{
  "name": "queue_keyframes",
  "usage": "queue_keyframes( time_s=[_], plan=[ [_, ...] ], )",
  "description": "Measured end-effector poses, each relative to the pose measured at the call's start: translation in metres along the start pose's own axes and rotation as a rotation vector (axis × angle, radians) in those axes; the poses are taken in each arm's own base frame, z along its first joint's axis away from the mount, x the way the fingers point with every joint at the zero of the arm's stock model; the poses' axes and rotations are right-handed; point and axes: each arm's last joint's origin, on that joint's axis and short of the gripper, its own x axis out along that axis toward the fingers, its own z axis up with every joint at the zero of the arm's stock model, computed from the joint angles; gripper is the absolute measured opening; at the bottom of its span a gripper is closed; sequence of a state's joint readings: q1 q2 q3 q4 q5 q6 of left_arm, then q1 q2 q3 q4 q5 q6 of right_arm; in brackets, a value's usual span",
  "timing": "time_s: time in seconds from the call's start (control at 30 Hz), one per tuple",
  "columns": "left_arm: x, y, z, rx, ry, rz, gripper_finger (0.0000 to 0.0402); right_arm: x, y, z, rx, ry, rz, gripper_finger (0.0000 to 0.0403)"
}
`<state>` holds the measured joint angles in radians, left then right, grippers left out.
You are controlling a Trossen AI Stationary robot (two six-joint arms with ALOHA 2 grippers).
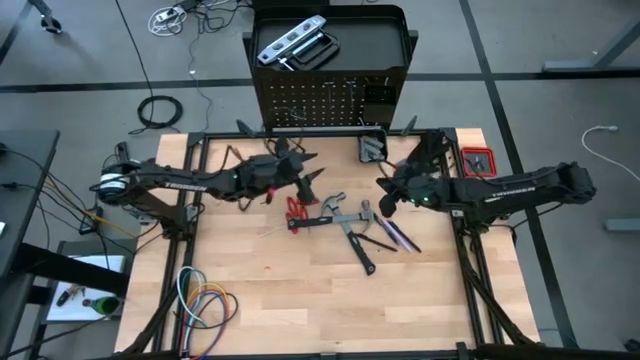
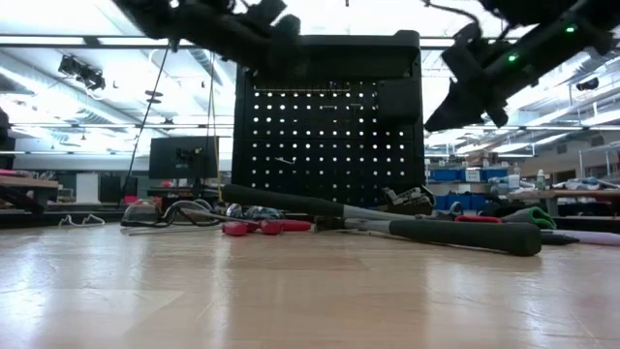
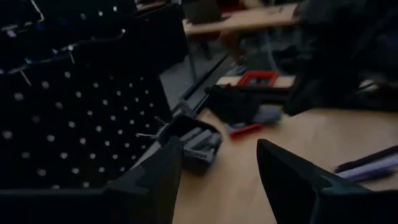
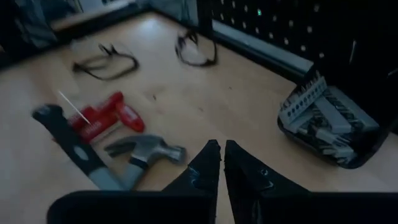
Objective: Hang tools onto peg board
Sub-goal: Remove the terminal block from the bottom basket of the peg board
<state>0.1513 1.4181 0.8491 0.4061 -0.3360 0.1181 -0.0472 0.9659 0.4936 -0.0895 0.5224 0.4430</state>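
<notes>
The black peg board (image 1: 330, 100) stands upright at the table's far edge; a silver level (image 1: 290, 42) lies in its top tray. Red-handled pliers (image 1: 298, 212), two hammers (image 1: 345, 213) (image 1: 362, 248) and thin screwdrivers (image 1: 400, 236) lie flat on the wood mid-table. My left gripper (image 3: 217, 180) hovers open and empty in front of the board's lower left (image 3: 81, 106). My right gripper (image 4: 222, 163) is shut and empty above the table, right of the hammers, pointing toward a hammer head (image 4: 146, 151) and the pliers (image 4: 102, 115).
A small black box of bits (image 1: 372, 148) sits at the board's foot, with a red case (image 1: 477, 160) to its right. Coiled coloured cables (image 1: 205, 305) lie near the front left corner. Dark-framed glasses (image 4: 102, 62) lie on the wood before the board. Bare wood fills the near half.
</notes>
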Motion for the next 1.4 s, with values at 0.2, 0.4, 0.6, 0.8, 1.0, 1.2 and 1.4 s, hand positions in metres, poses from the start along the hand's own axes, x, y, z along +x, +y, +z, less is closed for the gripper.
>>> queue_keyframes(
  time_s=[0.2,0.4,0.6,0.8,1.0,1.2,1.4],
  plan=[
    [-0.025,0.004,-0.026,-0.087,-0.130,-0.022,0.0206,0.028,0.000,0.019,-0.112,0.143,-0.078,0.0032],
    [-0.037,0.003,-0.058,-0.219,-0.176,-0.025,0.0206,0.067,-0.002,0.011,-0.282,0.220,-0.188,0.0037],
    [-0.041,0.003,-0.074,-0.312,-0.131,-0.006,0.0206,0.088,0.002,-0.004,-0.251,0.241,-0.210,0.0039],
    [-0.045,0.000,-0.086,-0.393,-0.073,-0.071,0.0206,0.097,0.007,-0.017,-0.409,0.178,-0.240,0.0063],
    [-0.047,-0.007,-0.087,-0.367,-0.051,-0.128,0.0206,0.104,-0.010,-0.023,-0.373,0.159,-0.254,0.0135],
    [-0.047,-0.006,-0.088,-0.322,-0.053,-0.122,0.0206,0.111,-0.010,-0.017,-0.470,0.091,-0.267,0.0217],
    [-0.047,-0.006,-0.088,-0.308,-0.050,-0.115,0.0206,0.118,-0.017,-0.017,-0.449,0.071,-0.347,0.0248]
  ],
)
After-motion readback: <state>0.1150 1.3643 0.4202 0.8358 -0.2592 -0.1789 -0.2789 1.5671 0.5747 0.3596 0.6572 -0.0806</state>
